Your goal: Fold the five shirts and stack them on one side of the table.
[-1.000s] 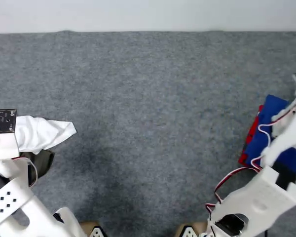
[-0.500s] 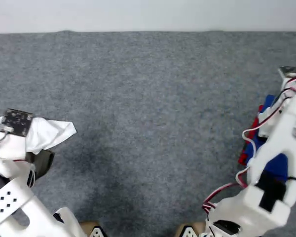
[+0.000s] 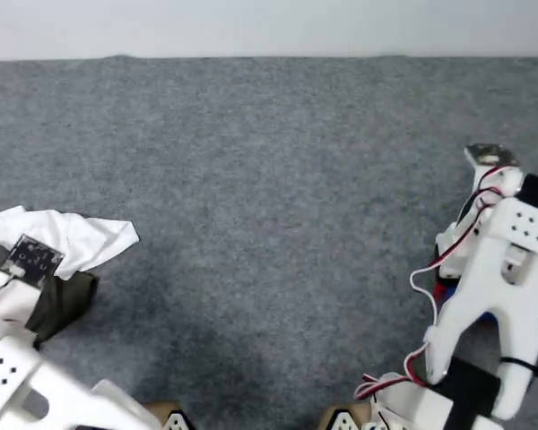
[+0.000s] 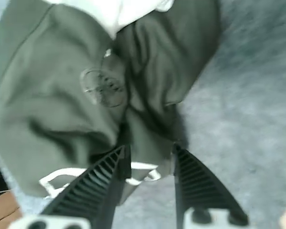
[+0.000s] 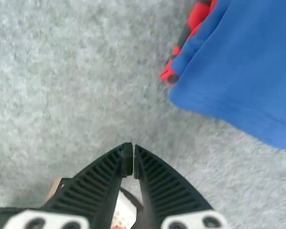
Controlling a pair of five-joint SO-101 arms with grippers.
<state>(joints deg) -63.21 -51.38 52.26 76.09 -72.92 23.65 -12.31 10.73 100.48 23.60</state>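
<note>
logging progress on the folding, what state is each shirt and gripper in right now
white shirt, crumpled, overlapping olive shirt
olive shirt, crumpled
blue shirt, flat on the red shirt
red shirt, under the blue, edge showing
left gripper, open at the olive shirt
right gripper, shut, empty

The place looked like a robotics lab or test bench, not a home. A desk (image 3: 269, 179) covered in grey felt-like cloth met a plain white wall (image 3: 269, 27). A white plastic left arm (image 3: 18, 385) and right arm (image 3: 502, 269) stood at its near edge, with loose wires (image 3: 415, 285) and a bare circuit board (image 3: 34, 260) exposed.
</note>
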